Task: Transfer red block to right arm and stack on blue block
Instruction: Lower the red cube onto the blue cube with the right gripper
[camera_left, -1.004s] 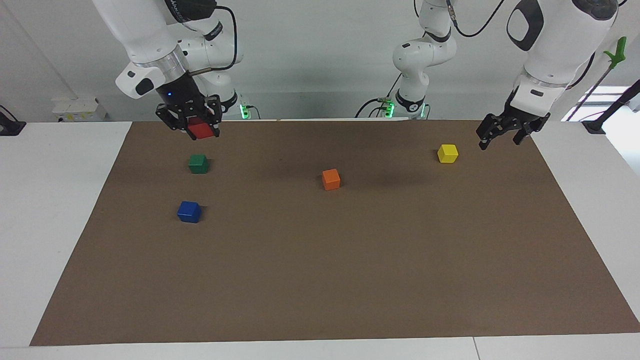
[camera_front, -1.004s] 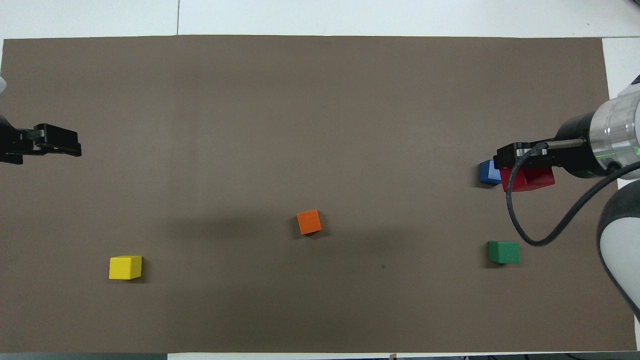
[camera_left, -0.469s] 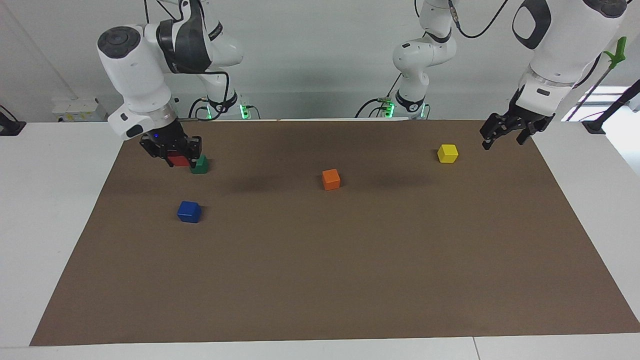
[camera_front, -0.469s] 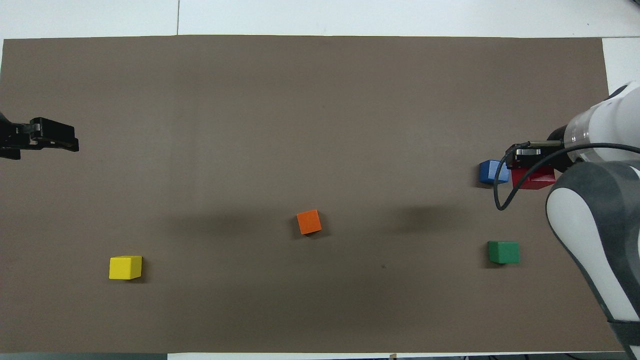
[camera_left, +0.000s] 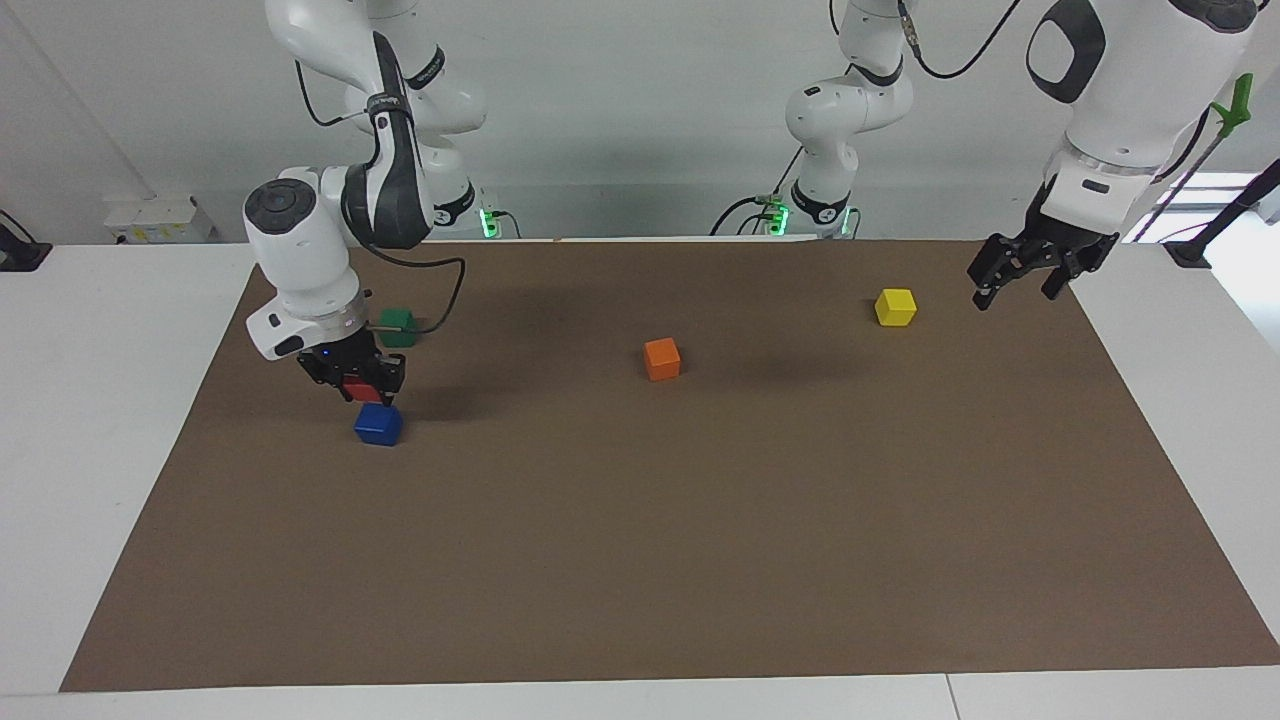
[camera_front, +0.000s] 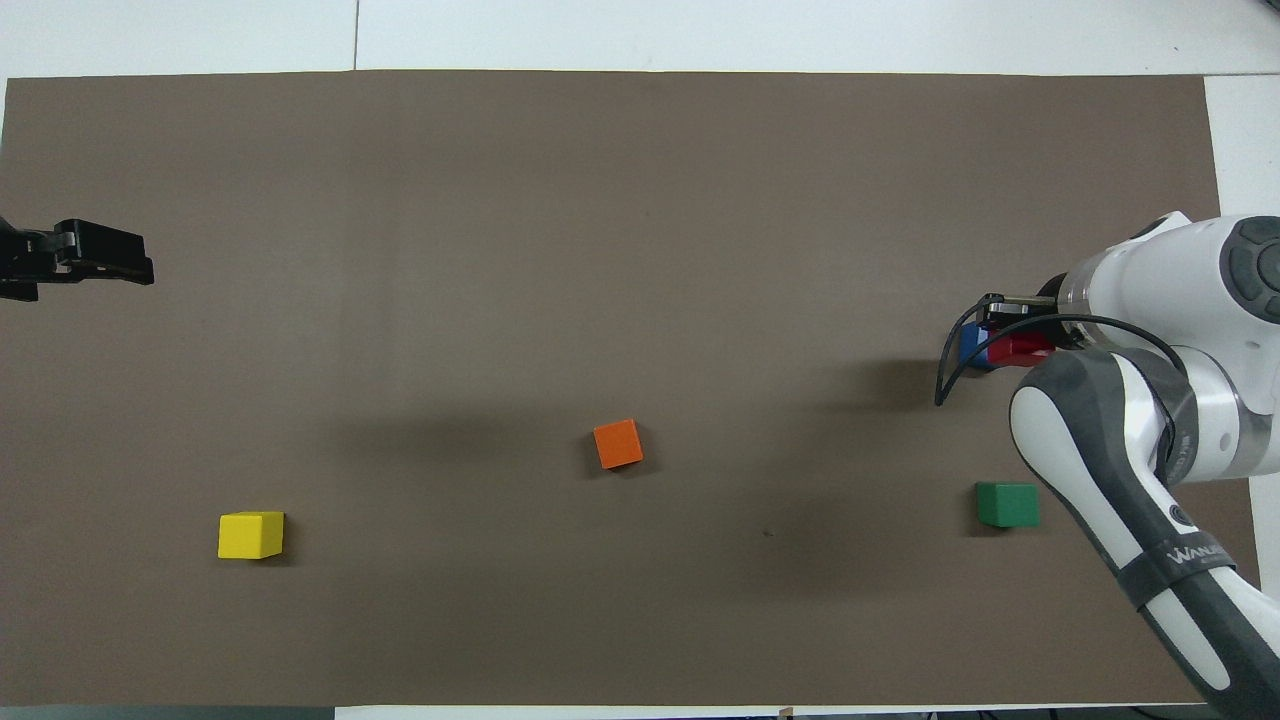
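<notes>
My right gripper is shut on the red block and holds it just above the blue block, slightly off toward the right arm's end. In the overhead view the red block shows under the gripper, partly over the blue block. I cannot tell whether the two blocks touch. My left gripper hangs empty above the table edge at the left arm's end, beside the yellow block; it also shows in the overhead view.
An orange block sits mid-table. A green block lies nearer to the robots than the blue block, close to my right arm's wrist. The brown mat covers the table.
My right gripper has come down with the red block, from higher up to just above the blue block. The left gripper has drifted slightly toward its own end of the table.
</notes>
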